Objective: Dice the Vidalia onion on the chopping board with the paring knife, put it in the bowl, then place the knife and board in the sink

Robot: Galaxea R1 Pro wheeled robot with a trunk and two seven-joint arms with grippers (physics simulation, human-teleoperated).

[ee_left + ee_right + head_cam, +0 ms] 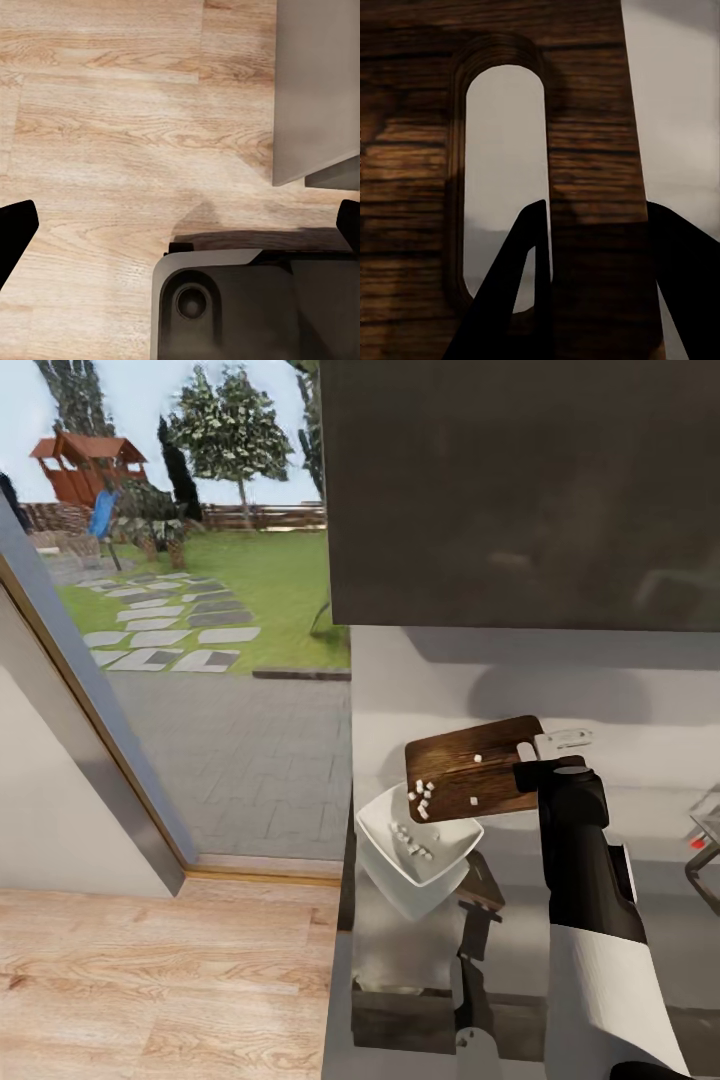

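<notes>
The right hand [538, 772] is clamped on the handle end of the chopping board [468, 768], one finger through the handle hole and the other on the outer edge, as the right wrist view shows: the dark fingers [521, 300] straddle the strip of wood beside the oval hole of the board [585, 165]. The board is lifted off the table [640, 920] and tilted, with its long axis running from the hand down toward the bowl [415, 850]. Its low, free end hangs just above the bowl's far rim.

White diced onion pieces [422, 798] cling near that low end, a few more [478, 780] lie higher up the board, and some [412, 844] already rest inside the bowl. So the bowl lies directly down the board's slope from the right hand, and I judge that a steeper tilt along that same axis would send the rest in.

The left hand [180, 225] has its fingers well apart, holding nothing, and looks down on the wooden floor [97, 127] beside the robot's base [240, 300]. The right arm is plainly the one doing the job.

A dark shape shows on the table just beside the bowl, on the robot's side; it is only the reflection of the board and the right arm.
</notes>
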